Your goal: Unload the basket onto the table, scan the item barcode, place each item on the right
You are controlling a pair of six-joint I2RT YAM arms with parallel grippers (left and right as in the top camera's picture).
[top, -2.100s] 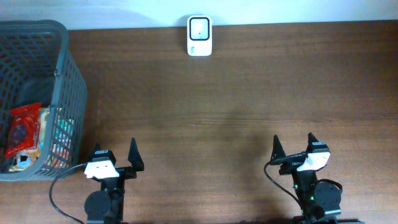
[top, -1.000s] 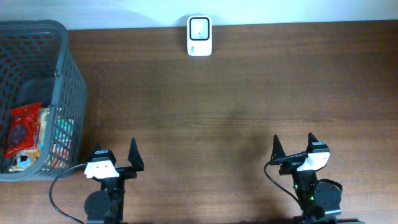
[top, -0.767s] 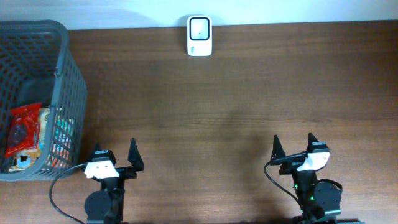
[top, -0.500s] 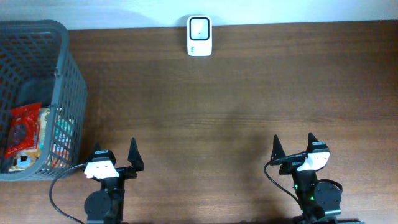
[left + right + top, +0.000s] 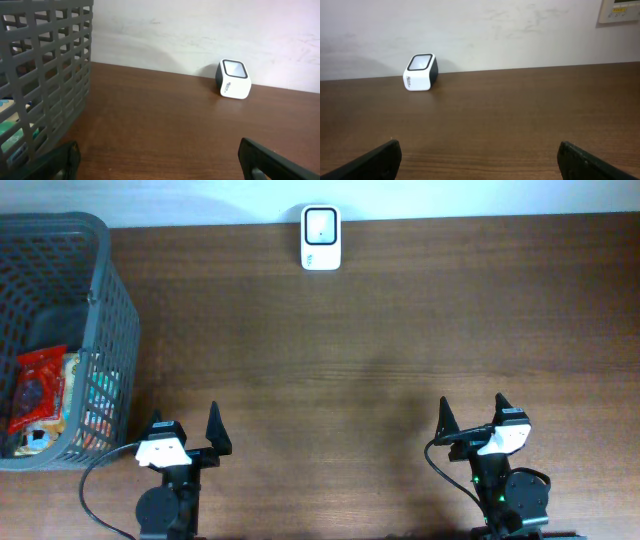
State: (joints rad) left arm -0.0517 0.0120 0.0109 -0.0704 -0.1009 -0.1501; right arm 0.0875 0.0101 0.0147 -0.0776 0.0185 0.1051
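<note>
Inside basket (image 5: 116,300), red packet (image 5: 37,388), seen from overhead only.

We count one worktop (image 5: 380,330), one white scanner (image 5: 321,238) and one grey mesh basket (image 5: 118,320). There are two end effectors: the left end effector (image 5: 184,425) and the right end effector (image 5: 472,415). In the basket we make out one red packet (image 5: 38,390) and at least two other packets (image 5: 70,380); the mesh blocks a surer count.

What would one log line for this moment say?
stage: nothing picked yet | left gripper: open, empty | right gripper: open, empty | scanner: far edge of table | red packet: in basket
</note>
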